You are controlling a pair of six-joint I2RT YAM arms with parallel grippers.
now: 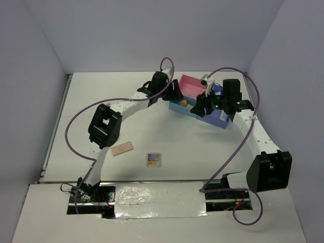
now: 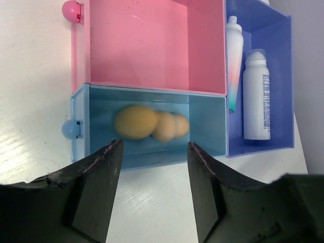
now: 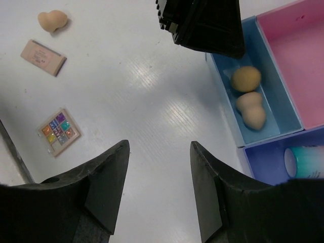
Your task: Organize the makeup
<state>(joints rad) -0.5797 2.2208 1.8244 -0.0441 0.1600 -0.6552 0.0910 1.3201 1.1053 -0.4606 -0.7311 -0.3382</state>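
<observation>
Two peach sponges [image 2: 135, 121] lie in the tray's light-blue compartment [image 2: 207, 136]. Two white bottles [image 2: 255, 96] lie in its dark-blue compartment. My left gripper [image 2: 154, 147] is open and empty, just in front of the light-blue compartment; it also shows in the top view [image 1: 175, 92]. My right gripper [image 3: 158, 144] is open and empty above bare table beside the tray [image 1: 191, 84]. A third sponge [image 3: 53, 20], a flat pink-brown palette [image 3: 43, 56] and a square multicolour palette [image 3: 59, 132] lie on the table. The two palettes also show in the top view [image 1: 122, 149] [image 1: 154, 159].
The tray's pink compartment [image 2: 157, 45] holds nothing. The tray stands at the back of the table, between both grippers. The left arm's elbow [image 1: 105, 125] hangs over the table's left side. Grey walls close in the table on three sides.
</observation>
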